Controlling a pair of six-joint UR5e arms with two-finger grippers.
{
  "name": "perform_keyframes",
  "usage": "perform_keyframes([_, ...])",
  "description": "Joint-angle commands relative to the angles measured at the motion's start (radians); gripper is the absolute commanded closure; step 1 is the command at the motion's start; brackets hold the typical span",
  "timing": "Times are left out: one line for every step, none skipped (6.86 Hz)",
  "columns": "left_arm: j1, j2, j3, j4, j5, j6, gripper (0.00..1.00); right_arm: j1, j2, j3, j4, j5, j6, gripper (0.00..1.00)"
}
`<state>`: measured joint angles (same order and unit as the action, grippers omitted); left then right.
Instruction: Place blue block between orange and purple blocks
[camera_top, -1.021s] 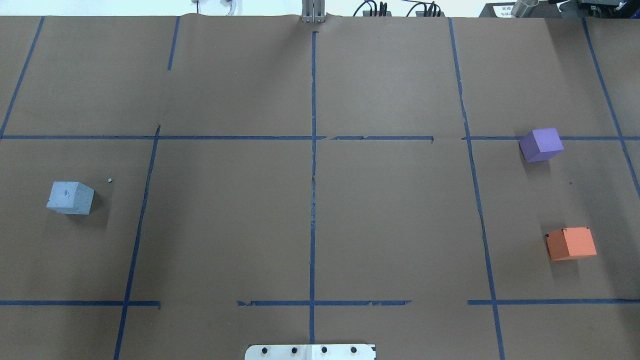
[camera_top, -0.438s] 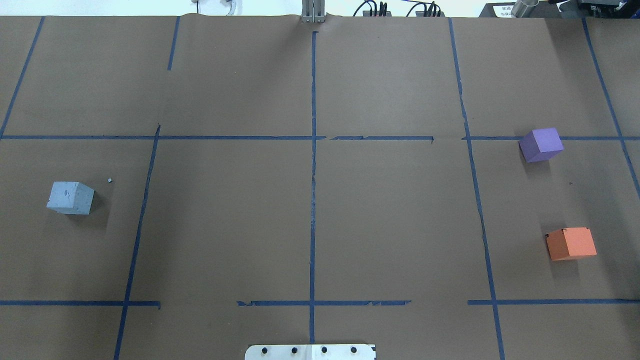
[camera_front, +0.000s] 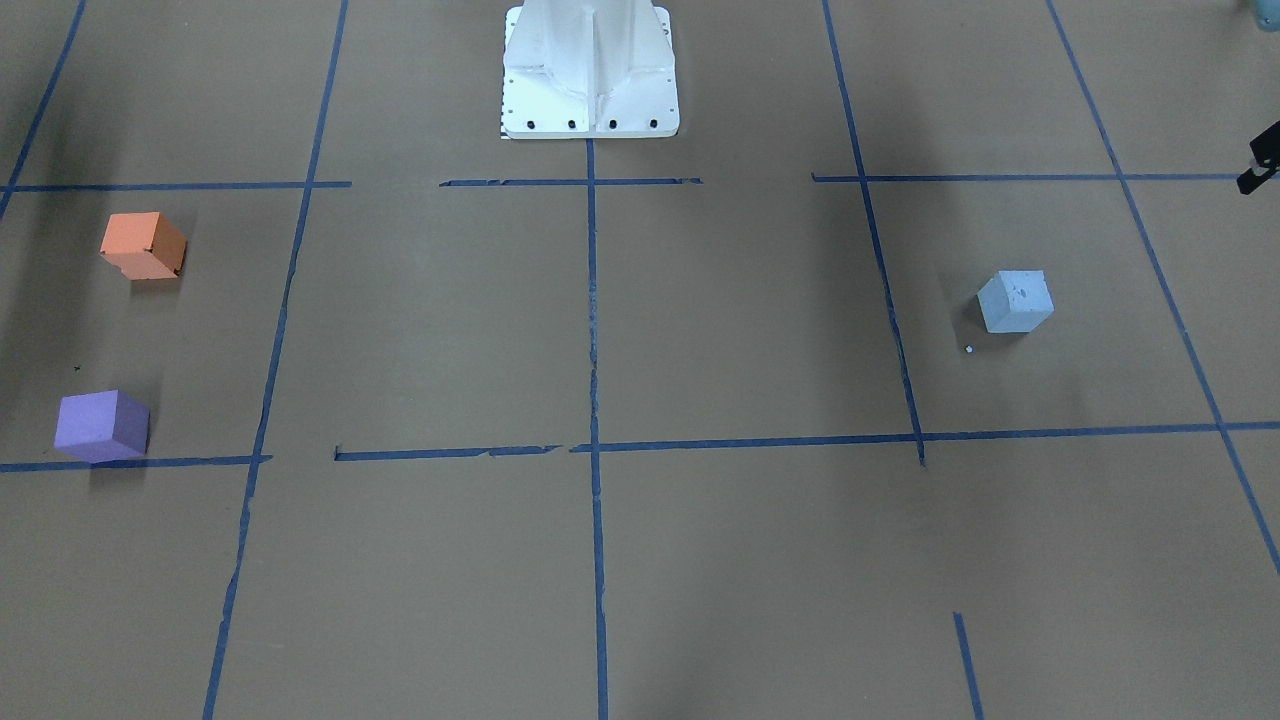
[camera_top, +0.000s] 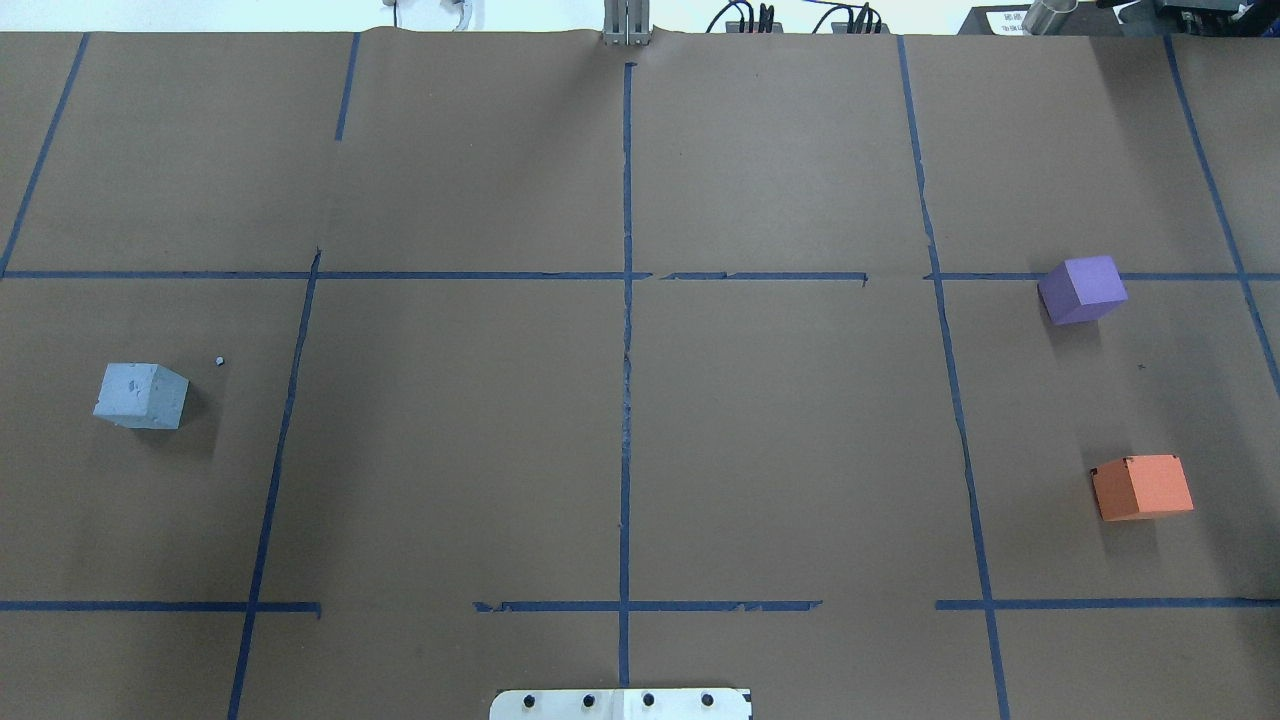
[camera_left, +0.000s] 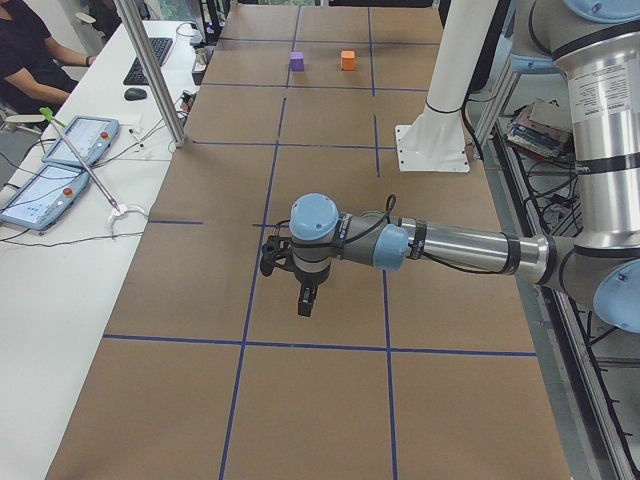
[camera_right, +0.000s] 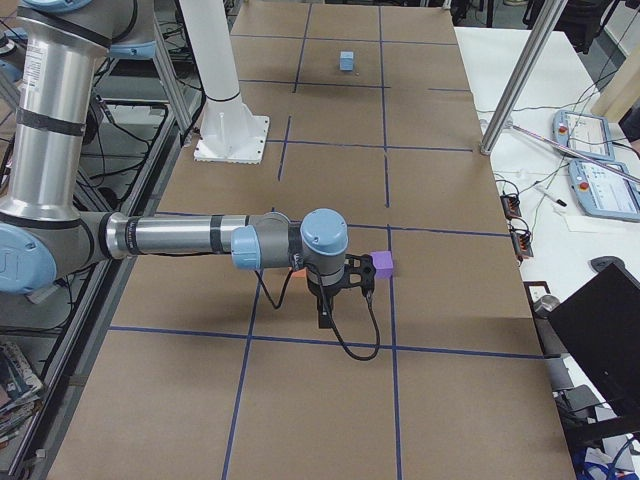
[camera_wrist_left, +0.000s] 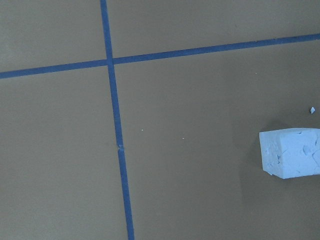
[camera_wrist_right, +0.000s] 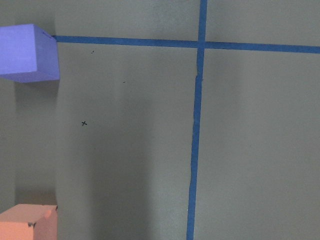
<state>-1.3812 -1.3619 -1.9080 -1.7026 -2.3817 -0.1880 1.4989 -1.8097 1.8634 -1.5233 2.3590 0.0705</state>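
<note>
the pale blue pitted foam cube (camera_top: 141, 395) sits on the brown paper (camera_top: 800, 450) at the robot's left, well apart from the orange foam cube (camera_top: 1142, 487) and purple foam cube (camera_top: 1082, 289), whose gap awaits it. the left gripper (camera_left: 305, 300) hangs near it, probably for the pickup, and the right gripper (camera_right: 325, 316) hangs by the purple one. both claws are released.

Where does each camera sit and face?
Front-facing: across the table, facing white robot base, pale blue foam block, orange block, purple block.
Overhead: above table, facing down; base edge.
Exterior left: table's left end; near left arm.
Exterior right: right end; near right arm.
Left wrist: down onto blue block; no body.
Right wrist: down onto purple, orange blocks; no body.
Front-facing and overhead share all blocks.
</note>
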Motion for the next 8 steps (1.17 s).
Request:
perform_keyframes([0.184,-0.034,0.036,-0.169,0.059,-0.245,0.00,-0.002,0.000,-0.001,0.000,0.008,-0.001,0.00])
perform_keyframes([0.271,-0.060,0.053,-0.231,0.140,-0.369,0.00,-0.002,0.000,-0.001,0.000,0.008,-0.001,0.00])
perform_keyframes([0.315,-0.104,0.088,-0.258,0.144,-0.436,0.00,-0.002,0.000,-0.001,0.000,0.008,-0.001,0.00])
perform_keyframes([0.359,-0.141,0.107,-0.258,0.145,-0.462,0.00,-0.002,0.001,-0.001,0.000,0.008,-0.001,0.00])
perform_keyframes([0.384,-0.151,0.119,-0.258,0.145,-0.479,0.00,-0.002,0.001,-0.001,0.000,0.008,-0.003,0.00])
perform_keyframes([0.399,-0.158,0.135,-0.258,0.148,-0.482,0.00,-0.002,0.000,-0.001,0.000,0.008,-0.003,0.00])
perform_keyframes([0.410,-0.164,0.147,-0.258,0.147,-0.505,0.00,-0.002,0.000,-0.003,0.000,0.008,-0.003,0.00])
perform_keyframes([0.444,-0.184,0.161,-0.258,0.147,-0.542,0.00,-0.003,0.000,-0.003,0.000,0.009,-0.003,0.00])
